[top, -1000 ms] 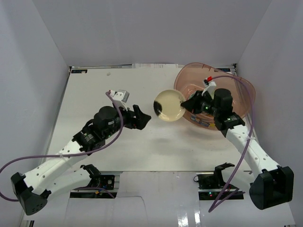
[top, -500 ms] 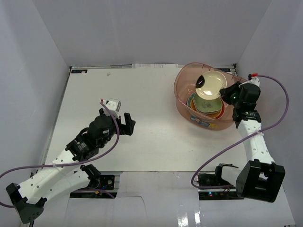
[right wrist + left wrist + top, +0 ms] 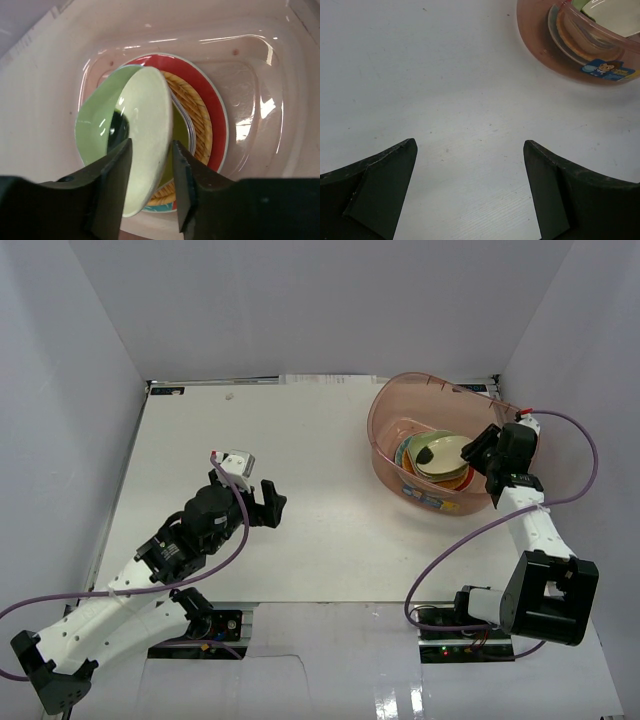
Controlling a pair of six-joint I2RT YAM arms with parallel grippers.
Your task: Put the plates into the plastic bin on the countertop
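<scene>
Inside plastic bin (image 3: pixel 384 454), right claw (image 3: pixel 151 150) releases cream plate (image 3: pixel 147 112) rim above stacked plates (image 3: pixel 196 120); left claw (image 3: pixel 470 150) wide open.

Right gripper (image 3: pixel 151 149): jaws sit either side of the cream plate (image 3: pixel 147 107), releasing its rim. The plate is tilted, nearly edge-on to the camera. Below it in the bin (image 3: pixel 250 75) is a stack: green plate (image 3: pixel 92 130) on top, then woven plate (image 3: pixel 197 117), then red plate (image 3: pixel 216 115). Dark patch between cream and green, can't tell what.
</scene>
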